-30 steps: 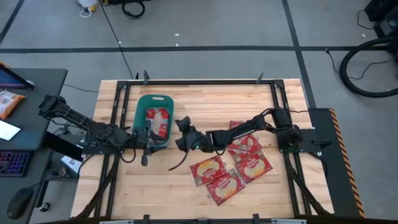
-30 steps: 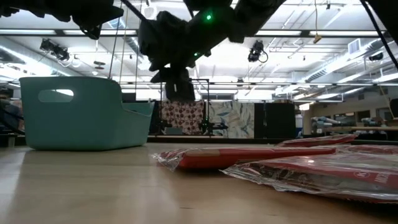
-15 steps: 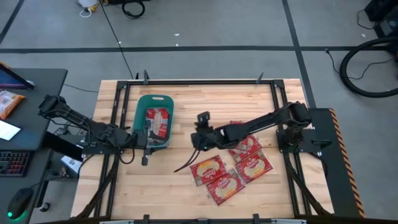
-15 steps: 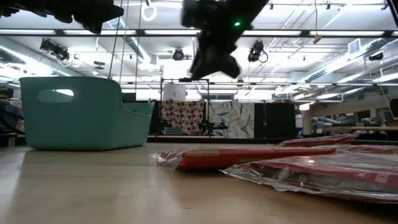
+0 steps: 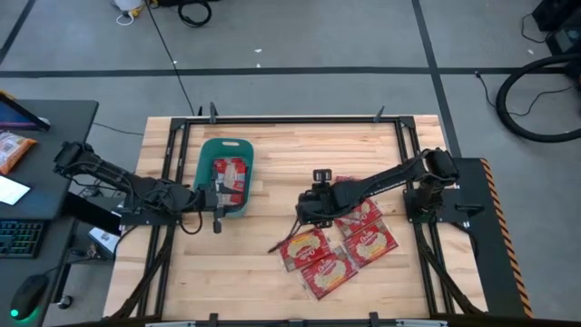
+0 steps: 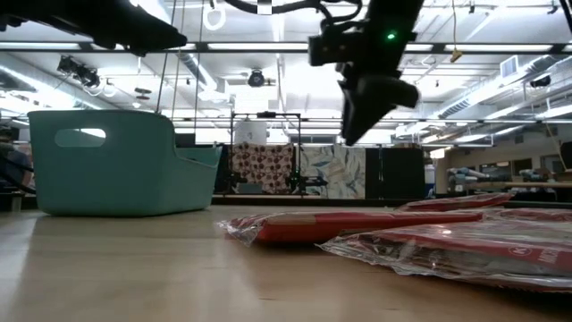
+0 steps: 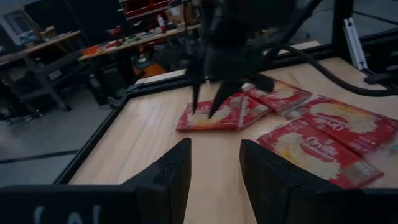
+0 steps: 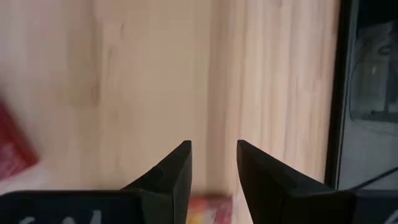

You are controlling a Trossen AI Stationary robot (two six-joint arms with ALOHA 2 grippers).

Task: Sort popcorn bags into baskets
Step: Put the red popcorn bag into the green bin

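The teal basket (image 5: 225,150) (image 6: 116,161) stands left of centre, with red popcorn bags (image 5: 231,174) lying flat inside it. Several more popcorn bags (image 5: 329,271) (image 6: 357,224) (image 7: 323,140) lie flat on the table right of centre. My right gripper (image 5: 311,207) (image 6: 368,103) (image 8: 213,163) hangs open in the air over the far-left edge of that group, fingers pointing down, holding nothing. My left gripper (image 5: 218,207) (image 7: 214,168) is open and empty by the basket's near-right corner, facing the bags.
A black metal frame (image 5: 399,145) runs around the wooden table (image 5: 272,272). Bare wood lies between the basket and the loose bags and along the near-left part. A cable (image 5: 281,243) trails below my right gripper. A side desk (image 5: 36,136) stands off the left edge.
My right gripper has swung away from the basket's right side toward the table's right edge, open and empty throughout, and now hangs over the loose bags. The bags and basket have not moved.
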